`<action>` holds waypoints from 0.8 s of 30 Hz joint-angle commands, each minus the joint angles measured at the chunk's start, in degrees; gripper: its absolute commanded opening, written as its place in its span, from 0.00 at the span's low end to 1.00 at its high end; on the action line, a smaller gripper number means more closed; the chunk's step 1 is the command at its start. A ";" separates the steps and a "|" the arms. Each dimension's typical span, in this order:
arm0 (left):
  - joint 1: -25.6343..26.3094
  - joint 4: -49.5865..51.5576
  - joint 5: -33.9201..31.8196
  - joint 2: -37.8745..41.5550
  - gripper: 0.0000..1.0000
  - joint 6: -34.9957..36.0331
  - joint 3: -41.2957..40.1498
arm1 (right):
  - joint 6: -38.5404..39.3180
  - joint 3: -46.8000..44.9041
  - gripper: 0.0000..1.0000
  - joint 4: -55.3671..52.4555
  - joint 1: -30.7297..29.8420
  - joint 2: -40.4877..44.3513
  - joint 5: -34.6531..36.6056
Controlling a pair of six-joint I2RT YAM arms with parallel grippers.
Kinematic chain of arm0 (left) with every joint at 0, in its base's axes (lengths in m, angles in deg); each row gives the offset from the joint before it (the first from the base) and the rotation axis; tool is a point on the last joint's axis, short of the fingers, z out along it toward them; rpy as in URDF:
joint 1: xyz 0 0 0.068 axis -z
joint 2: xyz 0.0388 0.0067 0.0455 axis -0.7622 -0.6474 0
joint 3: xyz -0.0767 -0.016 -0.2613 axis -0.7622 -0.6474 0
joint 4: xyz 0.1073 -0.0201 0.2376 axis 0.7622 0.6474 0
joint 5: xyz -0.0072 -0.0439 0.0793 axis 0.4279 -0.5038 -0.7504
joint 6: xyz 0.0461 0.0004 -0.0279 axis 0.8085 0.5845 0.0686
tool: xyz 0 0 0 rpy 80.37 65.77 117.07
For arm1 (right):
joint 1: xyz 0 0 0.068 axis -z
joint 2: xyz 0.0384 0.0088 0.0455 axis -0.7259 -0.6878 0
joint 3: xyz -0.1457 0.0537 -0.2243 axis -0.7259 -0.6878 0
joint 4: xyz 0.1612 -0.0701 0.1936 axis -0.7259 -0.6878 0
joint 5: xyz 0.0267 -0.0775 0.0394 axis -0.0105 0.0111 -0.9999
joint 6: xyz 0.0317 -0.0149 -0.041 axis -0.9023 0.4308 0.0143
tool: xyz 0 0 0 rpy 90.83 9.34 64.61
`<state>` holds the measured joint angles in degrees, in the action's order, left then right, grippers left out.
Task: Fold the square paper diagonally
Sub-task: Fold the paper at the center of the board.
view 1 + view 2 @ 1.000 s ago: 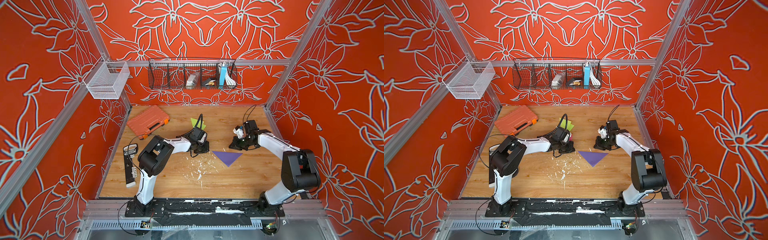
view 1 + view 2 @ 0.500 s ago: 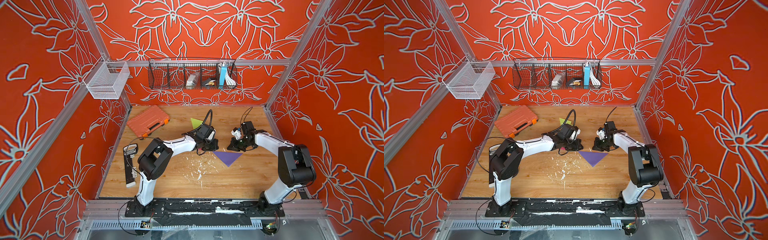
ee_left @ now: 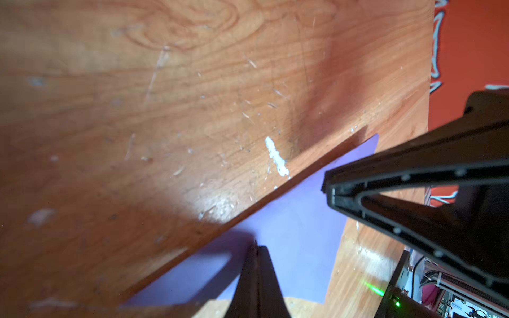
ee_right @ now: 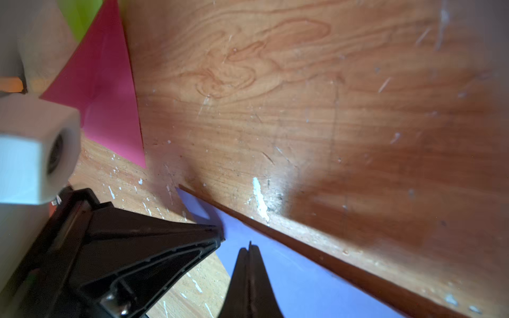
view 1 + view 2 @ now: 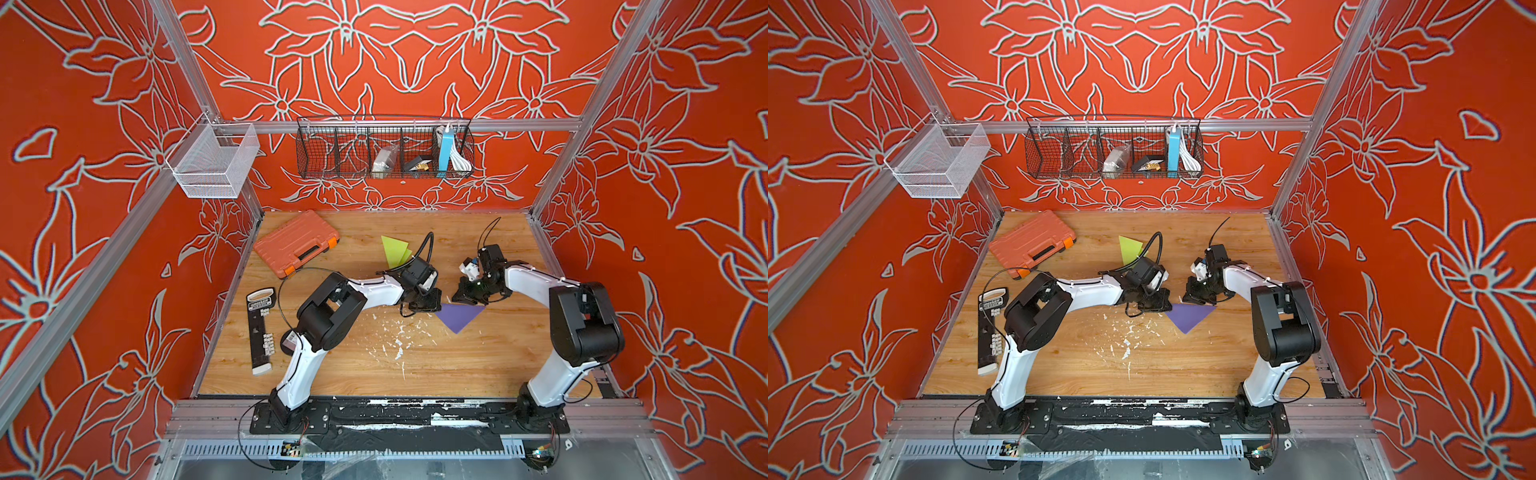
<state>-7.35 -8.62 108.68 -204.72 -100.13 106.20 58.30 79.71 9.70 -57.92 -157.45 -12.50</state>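
At the lower centre of the frame we see our left fingers pressed together over the purple paper, which lies flat on the wooden table. The right fingers reach in from the right edge.

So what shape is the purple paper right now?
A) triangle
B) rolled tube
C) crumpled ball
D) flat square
A: the purple paper lies flat as a triangle in both top views, with one point aimed at the near edge.

Surfaces and finishes
The purple triangular folded paper is rendered smooth and matt; the light wooden tabletop is scratched, white-flecked and faintly glossy.
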 commanded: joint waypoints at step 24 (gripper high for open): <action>-0.64 0.94 -1.47 -1.66 0.00 0.69 -0.15 | -0.28 -2.90 0.00 -2.32 0.03 -2.49 9.60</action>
<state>-7.55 -9.34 108.53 -205.66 -100.06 106.87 58.06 78.92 10.70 -58.21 -160.40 -9.59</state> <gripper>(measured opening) 0.047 0.042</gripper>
